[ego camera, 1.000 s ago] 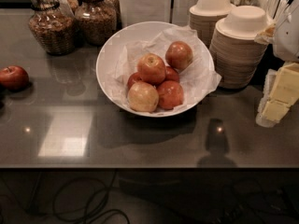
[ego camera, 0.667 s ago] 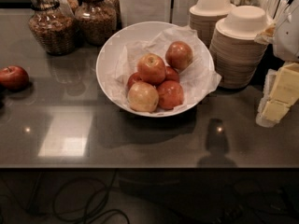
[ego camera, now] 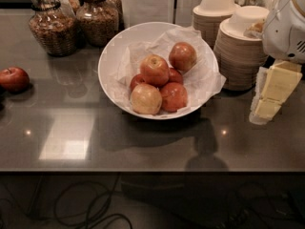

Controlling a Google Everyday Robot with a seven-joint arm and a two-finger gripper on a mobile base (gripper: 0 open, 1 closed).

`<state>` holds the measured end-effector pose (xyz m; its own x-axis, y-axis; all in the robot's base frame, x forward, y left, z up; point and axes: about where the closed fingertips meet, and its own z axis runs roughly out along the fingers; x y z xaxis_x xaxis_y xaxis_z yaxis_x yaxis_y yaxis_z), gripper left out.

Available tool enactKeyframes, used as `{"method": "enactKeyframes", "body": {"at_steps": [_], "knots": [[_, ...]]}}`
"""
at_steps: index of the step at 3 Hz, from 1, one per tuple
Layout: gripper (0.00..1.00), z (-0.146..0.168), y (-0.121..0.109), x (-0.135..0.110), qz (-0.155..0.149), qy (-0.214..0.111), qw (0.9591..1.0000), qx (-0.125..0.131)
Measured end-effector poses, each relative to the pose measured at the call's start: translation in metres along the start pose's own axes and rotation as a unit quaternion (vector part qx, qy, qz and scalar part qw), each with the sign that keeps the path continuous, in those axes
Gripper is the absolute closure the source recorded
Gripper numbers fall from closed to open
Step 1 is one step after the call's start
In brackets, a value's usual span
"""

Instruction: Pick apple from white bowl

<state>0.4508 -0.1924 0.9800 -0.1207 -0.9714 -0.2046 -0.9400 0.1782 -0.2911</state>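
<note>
The white bowl (ego camera: pixel 112 56), wide, shallow and lined with crumpled white paper, sits on the dark counter at centre. Several apples are piled in it. The orange-red apple (ego camera: pixel 154 69) with a pale yellow blush at its stem dimple lies on top of the pile. A paler yellow apple (ego camera: pixel 146 98) lies in front of it, and darker red apples (ego camera: pixel 182 56) lie around it. My gripper (ego camera: pixel 264 106) hangs at the right edge, pointing down over the counter, well to the right of the bowl and apart from it. It holds nothing I can see.
Two stacks of beige paper bowls (ego camera: pixel 240 51) stand right of the white bowl, just behind the gripper. Glass jars (ego camera: pixel 52 27) stand at the back left. A lone red apple (ego camera: pixel 14 78) lies at the left edge. Cables lie on the floor below the counter's front edge.
</note>
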Motion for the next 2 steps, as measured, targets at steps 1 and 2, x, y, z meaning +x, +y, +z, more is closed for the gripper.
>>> {"method": "enactKeyframes", "body": {"at_steps": [1,2], "knots": [[0.0,0.012,-0.0159,-0.0311,-0.052,-0.02,0.9984,-0.005],[0.0,0.0124,-0.017,-0.0327,-0.055,-0.021,0.9982,-0.005]]}}
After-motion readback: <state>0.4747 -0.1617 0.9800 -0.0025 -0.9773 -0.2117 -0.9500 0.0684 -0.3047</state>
